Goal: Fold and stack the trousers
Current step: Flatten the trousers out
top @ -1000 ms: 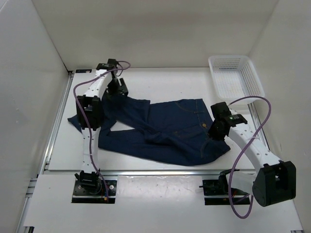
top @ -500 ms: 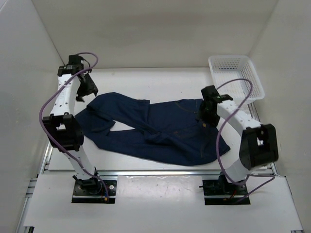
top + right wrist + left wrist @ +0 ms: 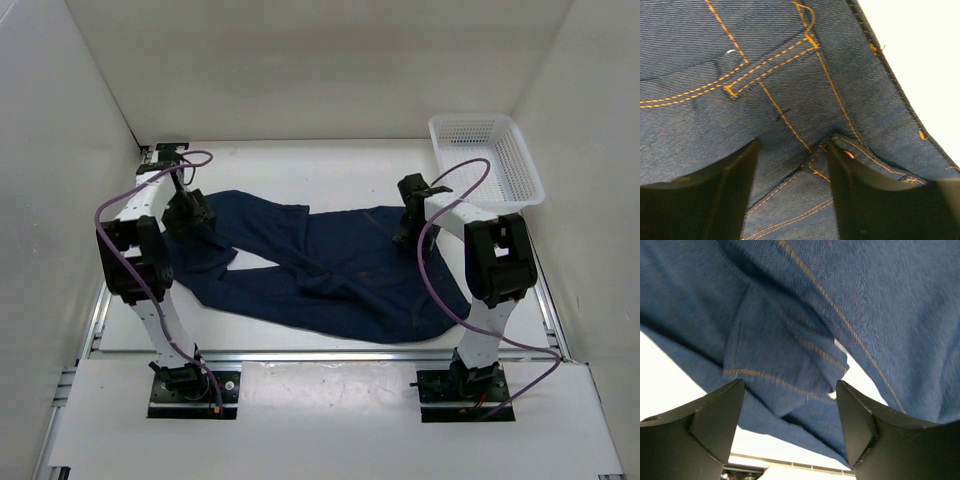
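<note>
step: grasp before first fold | dark navy-blue denim jeans (image 3: 330, 270) lying unfolded mid-table | left gripper (image 3: 790, 390) open over far-left leg hem, right gripper (image 3: 792, 145) open over far-right waistband, nothing held | next: both edges to be pinched

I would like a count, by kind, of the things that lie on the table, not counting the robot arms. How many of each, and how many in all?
Dark blue trousers: 1
White mesh basket: 1
Total: 2
</note>
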Controlling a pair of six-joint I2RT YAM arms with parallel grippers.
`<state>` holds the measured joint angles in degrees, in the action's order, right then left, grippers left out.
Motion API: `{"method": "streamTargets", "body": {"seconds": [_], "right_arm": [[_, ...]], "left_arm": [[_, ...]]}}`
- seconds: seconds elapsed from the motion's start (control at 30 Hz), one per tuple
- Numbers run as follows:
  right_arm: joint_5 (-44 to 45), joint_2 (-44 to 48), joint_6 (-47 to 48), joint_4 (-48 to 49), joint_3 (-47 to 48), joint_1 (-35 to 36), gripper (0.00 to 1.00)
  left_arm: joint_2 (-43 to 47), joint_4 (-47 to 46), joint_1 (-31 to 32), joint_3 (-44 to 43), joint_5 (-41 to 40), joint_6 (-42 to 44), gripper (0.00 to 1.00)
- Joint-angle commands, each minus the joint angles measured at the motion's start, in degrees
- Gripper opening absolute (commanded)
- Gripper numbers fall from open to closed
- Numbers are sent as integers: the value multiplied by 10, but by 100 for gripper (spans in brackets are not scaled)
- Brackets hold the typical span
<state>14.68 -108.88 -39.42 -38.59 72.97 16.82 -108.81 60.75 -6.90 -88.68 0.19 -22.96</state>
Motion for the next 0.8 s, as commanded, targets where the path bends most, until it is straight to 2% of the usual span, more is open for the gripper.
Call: {"method": "streamTargets", "body": {"seconds": [0.0, 0.07, 0.1, 0.17, 0.33, 0.4, 0.57, 0.77], "right_arm": [[26, -2, -21, 4, -9, -8, 59], [21, -2, -21, 4, -14, -13, 47], [21, 4, -21, 4, -19, -14, 20], [21, 11, -21, -2, -26, -14, 0], [38, 85, -35, -2, -90, -34, 0], [50, 143, -41, -15, -112, -42, 0], [105, 289, -62, -76, -176, -60, 0], [141, 391, -80, -134, -224, -101, 0]], "left_arm": [[-18, -41, 2, 3, 16, -9, 81], [-30, -46, 2, -12, 16, -16, 56], [-38, -46, 2, -20, 16, -16, 43], [-43, -34, 2, -50, 16, -16, 11], [-29, -12, 2, -95, 10, -16, 11], [-14, -5, 2, -102, 10, -16, 11], [31, 15, 7, -125, 3, -10, 11], [42, 27, 18, -168, -10, -4, 11]]}}
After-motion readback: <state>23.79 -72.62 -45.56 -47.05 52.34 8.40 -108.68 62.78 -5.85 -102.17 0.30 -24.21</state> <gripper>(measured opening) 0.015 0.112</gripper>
